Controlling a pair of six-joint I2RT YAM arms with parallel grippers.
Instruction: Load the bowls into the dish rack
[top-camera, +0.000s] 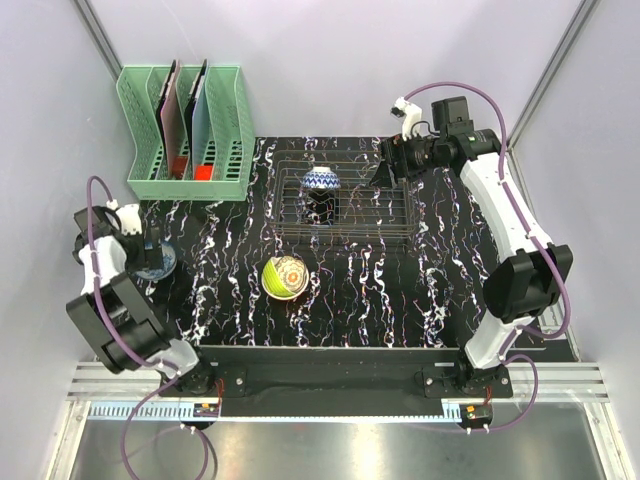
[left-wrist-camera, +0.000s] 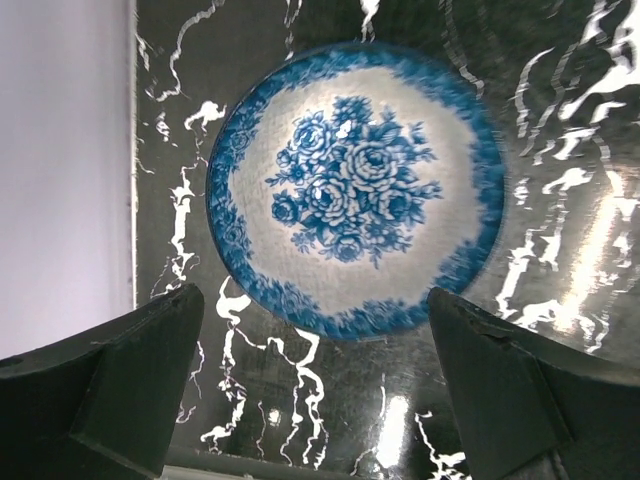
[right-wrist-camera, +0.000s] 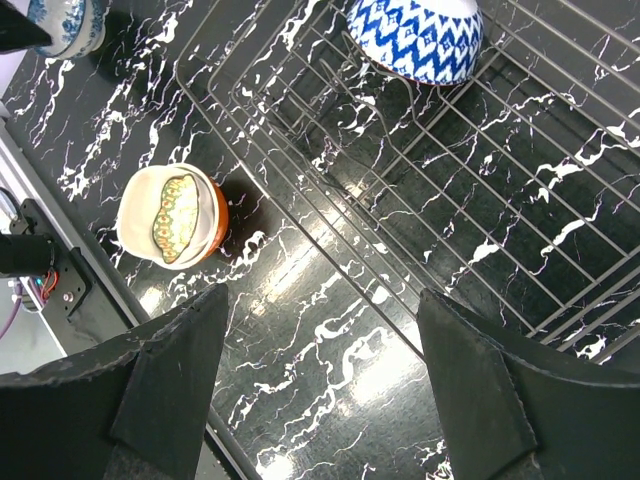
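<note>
I find my left gripper (left-wrist-camera: 315, 300) spread wide and empty, directly above the blue floral bowl (left-wrist-camera: 355, 190), which stands on the table (top-camera: 400, 290) at its left side. My right gripper (right-wrist-camera: 320, 300) hangs with jaws apart, empty, over the dish rack (right-wrist-camera: 450, 180) rim. The zigzag bowl (right-wrist-camera: 415, 35) sits inside the rack, well beyond the fingers.
</note>
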